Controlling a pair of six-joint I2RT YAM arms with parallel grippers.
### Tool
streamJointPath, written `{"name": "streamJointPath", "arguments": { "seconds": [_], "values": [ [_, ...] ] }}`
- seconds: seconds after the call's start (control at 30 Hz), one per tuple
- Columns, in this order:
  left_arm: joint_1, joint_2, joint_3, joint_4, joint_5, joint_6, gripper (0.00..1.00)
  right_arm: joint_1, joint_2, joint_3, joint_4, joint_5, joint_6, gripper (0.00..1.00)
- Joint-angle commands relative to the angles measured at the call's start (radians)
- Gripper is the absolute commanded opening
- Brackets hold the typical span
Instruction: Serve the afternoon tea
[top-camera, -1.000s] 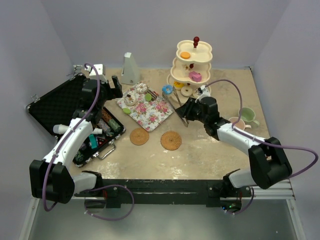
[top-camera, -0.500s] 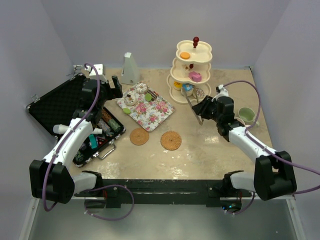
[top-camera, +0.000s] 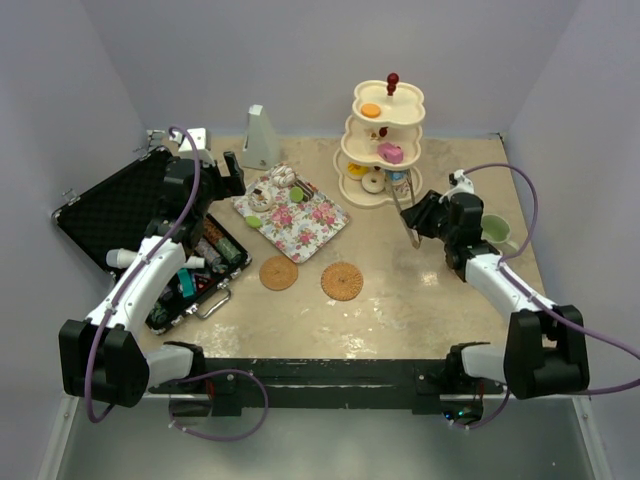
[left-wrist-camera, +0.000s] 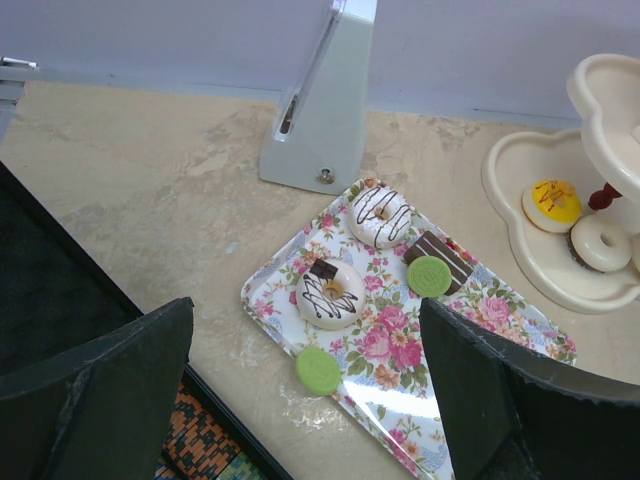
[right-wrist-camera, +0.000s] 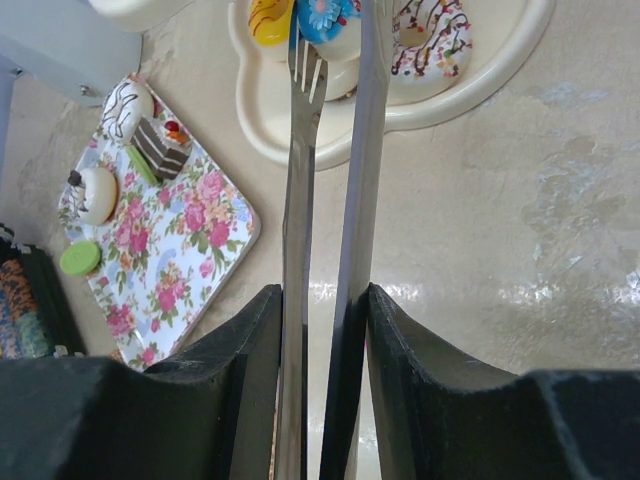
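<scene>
Pale walls are closing in a beige, mottled table (top-camera: 400, 300). At its far side the cream three-tier stand (top-camera: 386, 140) is being shown upright by the top camera. A floral tray (top-camera: 300, 212) is lying to the stand's left, and two woven coasters (top-camera: 279, 272) are lying side by side nearer the arms. A green mug (top-camera: 497, 231) is being seen only from above, just right of the right arm.

The stand's bottom tier is being detailed by the right wrist camera: a yellow cake (right-wrist-camera: 270, 18), a blue donut (right-wrist-camera: 325, 22) and a sprinkled donut (right-wrist-camera: 430, 35). Two drizzled white donuts (left-wrist-camera: 330, 292), a striped brown cake (left-wrist-camera: 440, 260) and two green discs (left-wrist-camera: 318, 370) on the tray are being shown best by the left wrist camera.

The stand's upper tiers are being cut off in both wrist views. Whether the blue donut is being touched by the tong tips cannot be told, and the tip of one blade is running out of frame.

Metal tongs (right-wrist-camera: 362, 150) are being clamped between the fingers of the right gripper (right-wrist-camera: 320, 340), with their blades pointed at the bottom tier. The left gripper (left-wrist-camera: 310, 400) is being held wide apart and empty, just left of the tray's left corner and beside the black case (top-camera: 120, 215).
</scene>
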Motion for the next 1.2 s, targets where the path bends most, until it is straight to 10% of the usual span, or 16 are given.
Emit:
{"name": "streamJointPath", "arguments": {
  "seconds": [0.0,1.17],
  "values": [
    [-0.004,0.000,0.018,0.026,-0.002,-0.005,1.00,-0.030,0.030,0.041,0.082,-0.032,-0.032,0.29],
    [-0.004,-0.003,0.020,0.023,-0.011,0.001,1.00,-0.062,0.279,0.158,0.292,-0.091,0.030,0.46]
  ]
}}
